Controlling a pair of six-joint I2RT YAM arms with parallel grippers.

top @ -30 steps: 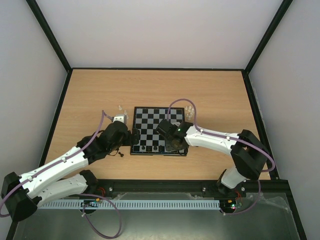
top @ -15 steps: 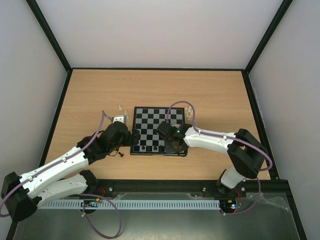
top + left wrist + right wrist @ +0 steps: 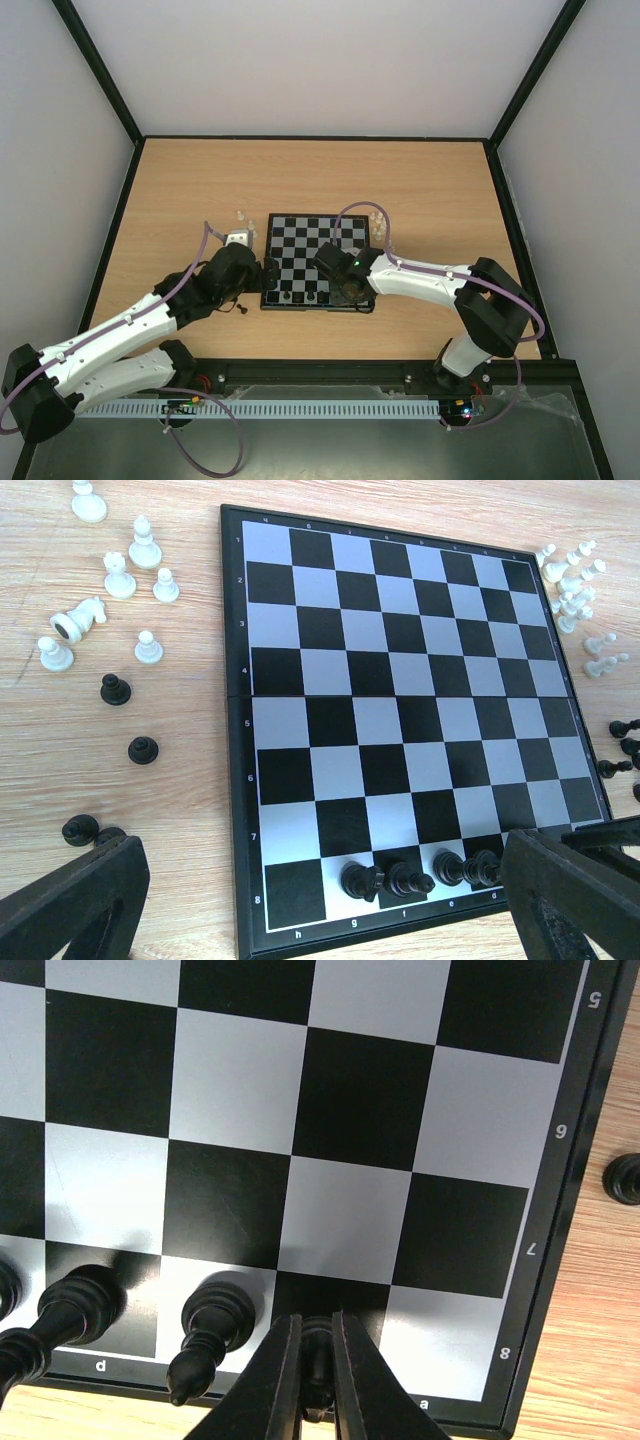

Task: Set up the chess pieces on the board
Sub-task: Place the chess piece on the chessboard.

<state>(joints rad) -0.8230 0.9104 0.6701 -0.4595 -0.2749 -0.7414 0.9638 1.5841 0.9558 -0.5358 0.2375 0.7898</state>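
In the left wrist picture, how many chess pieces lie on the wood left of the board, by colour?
White pieces: 7
Black pieces: 4
Total: 11

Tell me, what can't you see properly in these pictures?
1. Right wrist view: the black piece is mostly covered by the right fingers, so its kind is unclear.
2. Left wrist view: a left finger hides part of the back-row black pieces.
3. Top view: the whitish pieces are too small; the right arm covers the board's near corner.
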